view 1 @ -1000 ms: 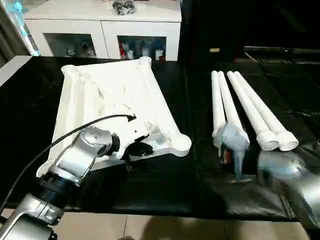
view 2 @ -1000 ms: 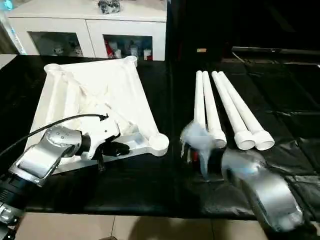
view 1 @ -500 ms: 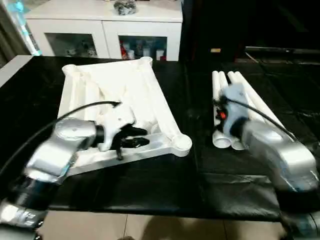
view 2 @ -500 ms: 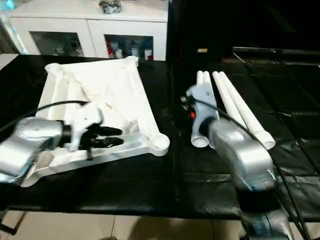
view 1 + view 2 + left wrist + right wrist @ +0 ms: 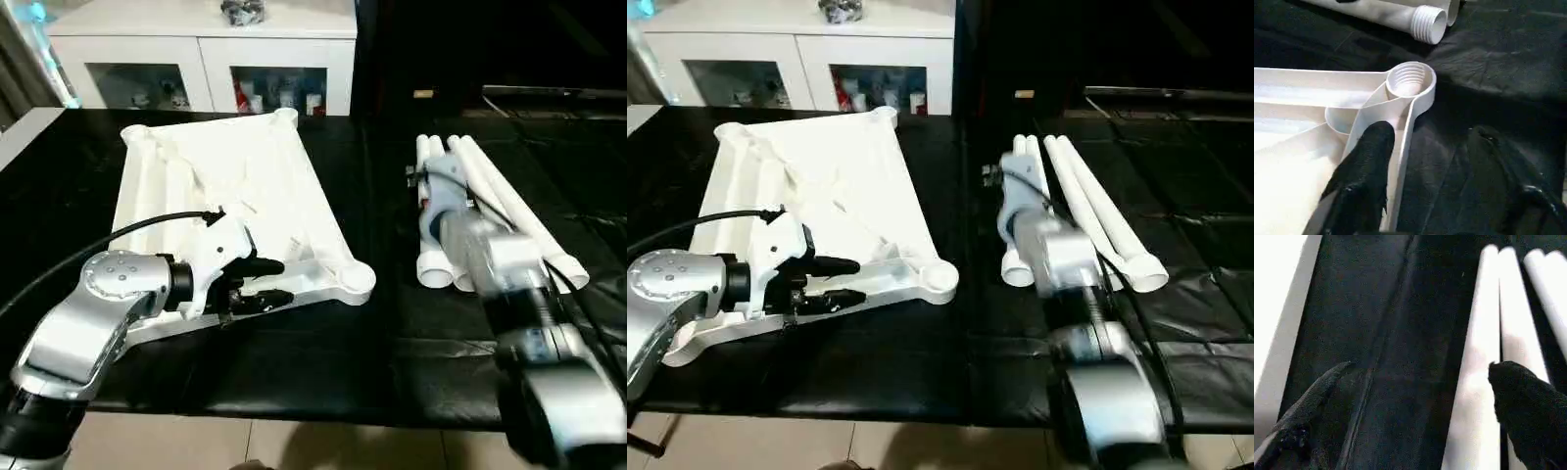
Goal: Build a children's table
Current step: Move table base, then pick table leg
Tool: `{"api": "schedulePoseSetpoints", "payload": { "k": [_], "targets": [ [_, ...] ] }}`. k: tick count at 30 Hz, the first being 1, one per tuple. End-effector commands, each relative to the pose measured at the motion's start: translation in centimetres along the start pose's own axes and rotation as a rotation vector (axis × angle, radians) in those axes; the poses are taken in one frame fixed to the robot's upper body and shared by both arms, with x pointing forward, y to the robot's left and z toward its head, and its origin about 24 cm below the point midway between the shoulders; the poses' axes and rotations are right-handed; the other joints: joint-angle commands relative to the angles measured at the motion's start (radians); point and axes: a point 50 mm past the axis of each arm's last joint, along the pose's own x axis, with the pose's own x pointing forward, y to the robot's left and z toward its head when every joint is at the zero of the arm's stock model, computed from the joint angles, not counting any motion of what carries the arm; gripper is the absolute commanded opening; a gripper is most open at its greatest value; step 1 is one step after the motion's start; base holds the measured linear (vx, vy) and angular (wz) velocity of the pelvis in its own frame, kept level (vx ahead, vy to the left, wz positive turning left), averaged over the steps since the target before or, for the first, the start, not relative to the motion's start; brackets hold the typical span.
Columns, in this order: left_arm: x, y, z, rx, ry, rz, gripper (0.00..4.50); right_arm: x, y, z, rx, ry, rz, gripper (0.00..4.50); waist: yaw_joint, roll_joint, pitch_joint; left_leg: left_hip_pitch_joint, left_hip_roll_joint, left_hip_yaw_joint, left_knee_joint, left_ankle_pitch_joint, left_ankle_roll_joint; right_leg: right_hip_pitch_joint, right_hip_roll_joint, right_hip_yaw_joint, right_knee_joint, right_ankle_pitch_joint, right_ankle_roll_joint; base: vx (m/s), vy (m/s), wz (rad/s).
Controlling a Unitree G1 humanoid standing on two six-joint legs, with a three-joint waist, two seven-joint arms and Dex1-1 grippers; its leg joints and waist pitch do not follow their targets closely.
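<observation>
Right fingers (image 5: 1523,406) astride leg (image 5: 1471,396).

I read this as a home room, set up for a build. Beyond my left gripper (image 5: 263,284) stands a white glass-door cabinet (image 5: 206,61) against the back wall, small toys or trinkets behind its panes and a dark ornament (image 5: 241,12) on its top. The work surface under my hands is a table draped in black sheeting (image 5: 323,362), with pale floor tiles (image 5: 294,446) at its near edge.
</observation>
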Motion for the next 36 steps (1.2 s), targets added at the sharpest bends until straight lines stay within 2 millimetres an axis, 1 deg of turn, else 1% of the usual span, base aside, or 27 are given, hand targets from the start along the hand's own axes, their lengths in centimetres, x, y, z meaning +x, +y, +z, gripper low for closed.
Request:
{"api": "schedulePoseSetpoints", "payload": {
  "k": [1, 2, 5, 6, 7, 12, 14, 16, 18, 19, 22, 24, 25, 26, 28, 30, 33, 36],
  "targets": [
    [-0.2, 0.0, 0.3, 0.012, 0.015, 0.01, 2.97, 0.4, -0.2, -0.2, 0.007, 0.009, -0.023, 4.5, -0.001, 0.008, -0.067, 0.025, 0.071, -0.027, -0.067, -0.129, -0.062, 0.037, -0.091, 0.04, -0.055, 0.02, -0.256, 0.0, 0.0, 0.0],
    [-0.2, 0.0, 0.4, 0.014, 0.018, 0.011, 3.05, 0.6, -0.4, -0.5, 0.008, 0.022, -0.045, 4.5, -0.001, 0.007, -0.067, 0.023, 0.07, -0.026, -0.067, -0.12, -0.059, 0.039, -0.09, 0.04, -0.053, 0.033, -0.255, 0.0, 0.0, 0.0],
    [-0.2, 0.0, 0.5, 0.014, 0.02, 0.012, 3.1, 0.8, -0.8, -0.9, 0.014, 0.045, -0.084, 4.5, 0.001, 0.007, -0.068, 0.022, 0.07, -0.026, -0.065, -0.114, -0.054, 0.04, -0.091, 0.04, -0.054, 0.041, -0.259, 0.0, 0.0, 0.0],
    [-0.2, 0.0, 0.5, 0.013, 0.021, 0.013, 3.35, 0.9, -0.9, -1.0, 0.021, 0.051, -0.095, 4.5, 0.0, 0.007, -0.069, 0.022, 0.07, -0.026, -0.065, -0.11, -0.052, 0.041, -0.09, 0.038, -0.052, 0.046, -0.258, 0.0, 0.0, 0.0],
    [-0.2, -0.1, 0.5, 0.012, 0.024, 0.013, 3.35, 1.0, -1.0, -1.2, 0.03, 0.059, -0.095, 4.5, 0.0, 0.007, -0.069, 0.022, 0.07, -0.026, -0.065, -0.109, -0.05, 0.041, -0.09, 0.039, -0.052, 0.05, -0.257, 0.0, 0.0, 0.0],
    [-0.2, -0.2, 0.5, 0.008, 0.029, 0.012, 3.83, 1.3, -1.0, -1.7, 0.041, 0.073, -0.089, 4.5, -0.001, 0.008, -0.068, 0.021, 0.071, -0.025, -0.065, -0.13, -0.044, 0.04, -0.091, 0.038, -0.054, 0.024, -0.266, 0.0, 0.0, 0.0],
    [-0.2, -0.2, 0.5, 0.008, 0.033, 0.013, 3.99, 1.4, -1.0, -2.1, 0.057, 0.095, -0.079, 4.5, -0.003, 0.007, -0.068, 0.022, 0.07, -0.025, -0.063, -0.127, -0.04, 0.04, -0.089, 0.038, -0.053, 0.033, -0.27, 0.0, 0.0, 0.0],
    [-0.2, -0.1, 0.5, 0.011, 0.039, 0.018, 4.2, 1.4, -0.8, -2.3, 0.077, 0.113, -0.057, 4.5, -0.001, 0.008, -0.068, 0.022, 0.071, -0.025, -0.064, -0.124, -0.034, 0.04, -0.09, 0.038, -0.053, 0.038, -0.27, 0.0, 0.0, 0.0],
    [-0.3, -0.1, 0.6, 0.012, 0.039, 0.02, 4.28, 1.4, -0.6, -2.4, 0.103, 0.128, -0.042, 4.5, -0.002, 0.008, -0.069, 0.021, 0.071, -0.025, -0.063, -0.117, -0.029, 0.04, -0.089, 0.037, -0.052, 0.047, -0.275, 0.0, 0.0, 0.0],
    [-0.3, -0.1, 0.6, 0.012, 0.039, 0.02, 4.45, 1.4, -0.6, -2.4, 0.108, 0.13, -0.04, 4.5, -0.001, 0.007, -0.069, 0.021, 0.071, -0.025, -0.063, -0.12, -0.026, 0.041, -0.091, 0.037, -0.052, 0.044, -0.277, 0.0, 0.0, 0.0],
    [-0.2, 0.0, 0.7, 0.016, 0.04, 0.023, 4.45, 1.4, -0.5, -2.7, 0.137, 0.165, -0.021, 4.5, 0.0, 0.01, -0.069, 0.022, 0.071, -0.025, -0.063, -0.121, -0.026, 0.04, -0.09, 0.036, -0.052, 0.042, -0.279, 0.0, 0.0, 0.0],
    [-0.2, 0.0, 0.7, 0.018, 0.041, 0.024, 4.45, 1.4, -0.6, -2.8, 0.162, 0.181, -0.023, 4.5, 0.0, 0.01, -0.068, 0.022, 0.072, -0.025, -0.063, -0.131, -0.029, 0.04, -0.09, 0.036, -0.053, 0.032, -0.284, 0.0, 0.0, 0.0],
    [-0.2, 0.0, 0.7, 0.018, 0.042, 0.023, 4.5, 1.4, -0.6, -2.8, 0.181, 0.186, -0.025, 4.2, -0.001, 0.011, -0.069, 0.022, 0.072, -0.025, -0.063, -0.129, -0.03, 0.04, -0.09, 0.036, -0.052, 0.034, -0.284, 0.0, 0.0, 0.0],
    [-0.1, 0.0, 0.7, 0.018, 0.042, 0.017, 4.5, 1.4, -0.8, -2.8, 0.222, 0.192, -0.026, 4.2, 0.0, 0.011, -0.069, 0.021, 0.072, -0.025, -0.063, -0.127, -0.03, 0.041, -0.091, 0.036, -0.051, 0.04, -0.284, 0.0, 0.0, 0.0],
    [-0.1, 0.0, 0.8, 0.018, 0.042, 0.015, 4.5, 1.4, -0.8, -2.8, 0.235, 0.195, -0.027, 4.07, 0.001, 0.011, -0.07, 0.022, 0.072, -0.025, -0.063, -0.123, -0.03, 0.04, -0.089, 0.035, -0.05, 0.049, -0.284, 0.0, 0.0, 0.0],
    [-0.1, 0.0, 0.8, 0.018, 0.042, 0.011, 4.5, 1.4, -0.9, -2.8, 0.258, 0.2, -0.023, 3.82, 0.001, 0.011, -0.071, 0.021, 0.071, -0.025, -0.061, -0.116, -0.028, 0.041, -0.09, 0.035, -0.049, 0.059, -0.286, 0.0, 0.0, 0.0],
    [-0.1, 0.0, 0.9, 0.019, 0.041, 0.01, 4.5, 1.3, -1.0, -2.9, 0.271, 0.221, -0.018, 3.62, 0.001, 0.011, -0.07, 0.021, 0.071, -0.025, -0.062, -0.122, -0.027, 0.04, -0.089, 0.034, -0.05, 0.047, -0.288, 0.0, 0.0, 0.0],
    [0.0, 0.0, 0.9, 0.022, 0.041, 0.011, 4.5, 1.3, -1.2, -3.1, 0.284, 0.24, -0.023, 3.31, 0.002, 0.011, -0.069, 0.022, 0.072, -0.024, -0.063, -0.132, -0.032, 0.039, -0.091, 0.034, -0.052, 0.028, -0.288, 0.0, 0.0, 0.0]
  ]
}}
